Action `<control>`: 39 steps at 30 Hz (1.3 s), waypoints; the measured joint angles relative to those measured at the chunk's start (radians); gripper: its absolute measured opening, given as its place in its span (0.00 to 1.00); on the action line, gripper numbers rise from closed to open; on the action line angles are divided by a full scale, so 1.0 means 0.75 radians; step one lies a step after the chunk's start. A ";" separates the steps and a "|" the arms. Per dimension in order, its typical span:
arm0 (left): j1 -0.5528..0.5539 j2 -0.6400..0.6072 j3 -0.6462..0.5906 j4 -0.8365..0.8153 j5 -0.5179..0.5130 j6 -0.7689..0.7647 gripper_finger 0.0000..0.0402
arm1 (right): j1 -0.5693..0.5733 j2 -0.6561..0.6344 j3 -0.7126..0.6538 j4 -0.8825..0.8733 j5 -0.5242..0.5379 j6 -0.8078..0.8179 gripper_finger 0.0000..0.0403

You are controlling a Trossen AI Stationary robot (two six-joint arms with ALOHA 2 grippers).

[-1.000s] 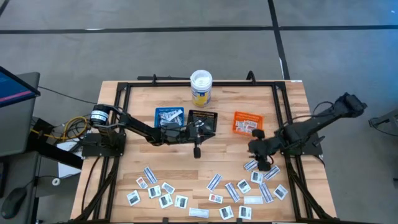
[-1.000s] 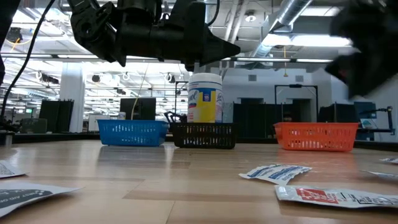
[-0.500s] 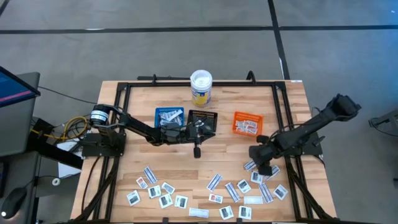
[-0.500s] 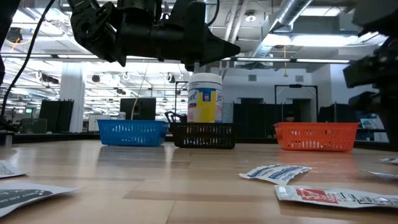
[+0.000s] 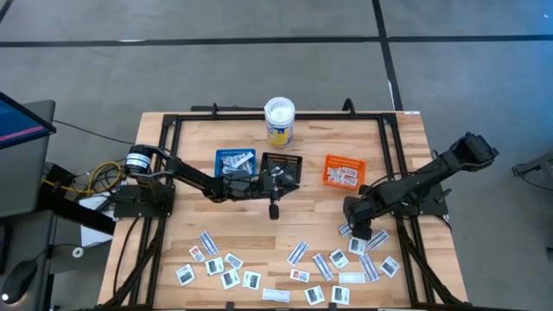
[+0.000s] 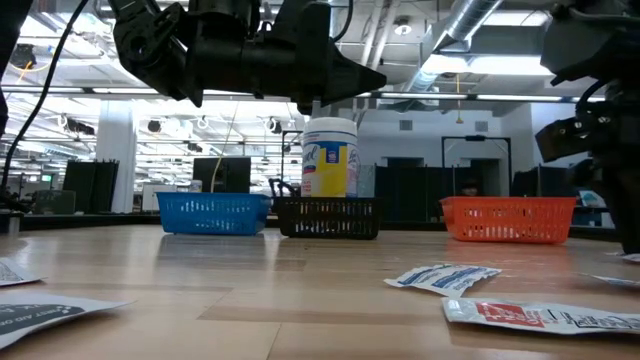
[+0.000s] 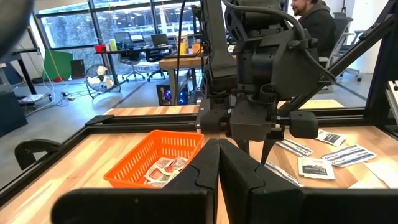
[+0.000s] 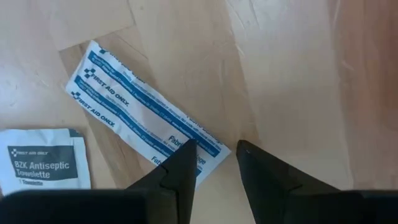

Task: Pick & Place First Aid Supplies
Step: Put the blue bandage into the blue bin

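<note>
Wooden table point(image 5: 194, 130), frame centre. Left gripper point(image 5: 273, 210) pinched shut, holding nothing, mid-frame below black tray point(image 5: 282, 162). Right gripper point(image 8: 211, 152) at centre-right, fingers parted, one tip on white-and-blue strip packet point(image 8: 134, 102). Other packets point(image 5: 226, 269) scattered along lower frame.

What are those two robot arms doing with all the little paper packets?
They are sorting first aid packets from the table into small trays. The right gripper is low over a narrow white-and-blue strip packet, its fingers open on either side of the packet's end, ready to pinch it. It is not holding anything. The left gripper waits shut near the black tray, in the middle of the table. The blue tray and orange tray already hold some packets.
</note>
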 joint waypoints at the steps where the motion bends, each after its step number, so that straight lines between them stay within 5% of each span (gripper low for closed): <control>1: 0.000 0.000 0.000 0.000 0.000 0.000 0.03 | 0.009 0.000 0.000 -0.001 0.002 -0.001 0.26; 9: 0.000 0.000 0.000 -0.001 0.000 0.000 0.03 | 0.020 -0.003 0.000 -0.002 0.023 -0.075 0.02; 20: 0.000 0.000 0.000 -0.006 0.070 -0.120 0.03 | 0.029 0.002 0.162 -0.044 0.123 -0.258 0.01; 25: -0.001 0.000 -0.001 -0.011 0.337 -0.215 0.03 | 0.029 0.002 0.277 -0.042 0.389 -0.525 0.00; 30: 0.007 -0.001 -0.001 -0.030 0.373 -0.224 0.08 | 0.028 0.001 0.378 0.037 0.695 -0.812 0.00; 39: 0.038 -0.001 -0.001 -0.045 0.304 -0.270 0.28 | 0.011 0.004 0.429 0.464 0.666 -1.232 0.00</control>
